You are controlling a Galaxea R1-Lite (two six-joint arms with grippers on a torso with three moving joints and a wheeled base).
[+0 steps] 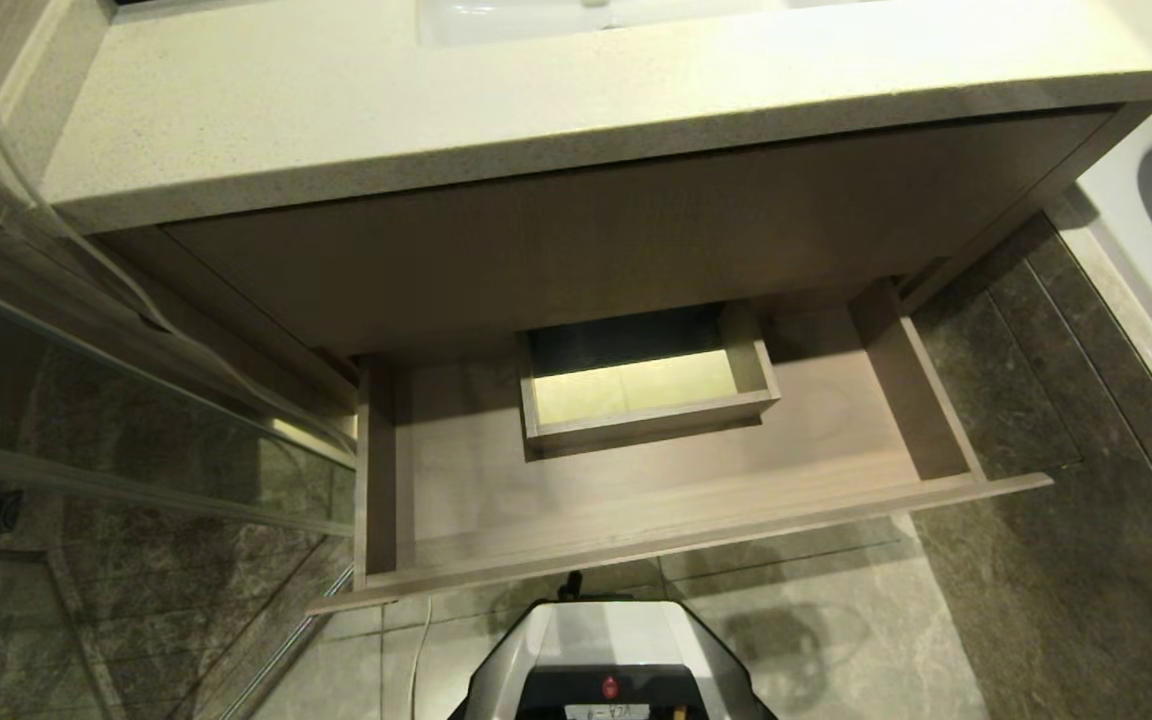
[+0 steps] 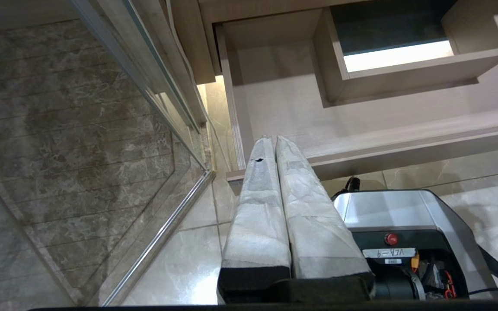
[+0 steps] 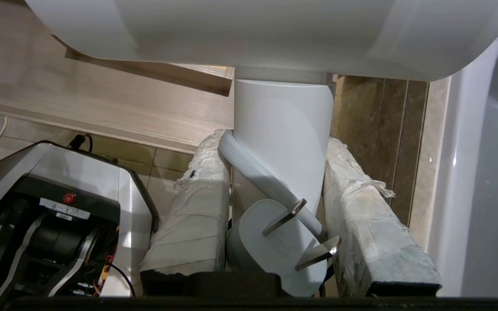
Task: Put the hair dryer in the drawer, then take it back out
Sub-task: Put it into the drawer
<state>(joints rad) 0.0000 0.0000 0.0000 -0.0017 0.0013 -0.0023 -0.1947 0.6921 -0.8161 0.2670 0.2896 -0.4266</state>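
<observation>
**Now: dryer clamped in right tool, drawer open and waiting**

OK, left to right. Far left in the head view, a glass shower panel (image 1: 136, 480) w/ dark tile behind. Left tool (image 2: 270, 140) is parked low by the robot base (image 2: 404, 211), its padded fingers (image 2: 255, 203) pressed together, nothing between them; it points toward the drawer's left front corner but looks idle.

Centre: the drawer (image 1: 636, 500) is pulled out under the vanity bench (image 1: 536, 100), wood-grain floor bare, boxed cutout (image 1: 646, 395) at mid-back. No dryer inside it yet.

Right side is where the action is. Right tool (image 3: 275, 142) is out of the head view, but its wrist cam shows it clamped on the hair dryer (image 3: 283, 142): both padded fingers (image 3: 193, 207) squeeze the white handle, w/ the cord (image 3: 257, 172) wrapped across and the plug (image 3: 275, 246) tucked btwn the fingers, prongs out. The dryer's barrel spans the top of that view, crosswise to the handle; the handle runs along the fingers.

Key relation: the drawer's front edge lies ahead of and to the left of the held dryer, w/ a white tub (image 3: 482, 172) close on the other side. I'd say the put-in step is underway, dryer not yet over the drawer. Right arm is the only one placed for it; next move prob needs a carry leftward over the front rim, clear of the cutout box.
</observation>
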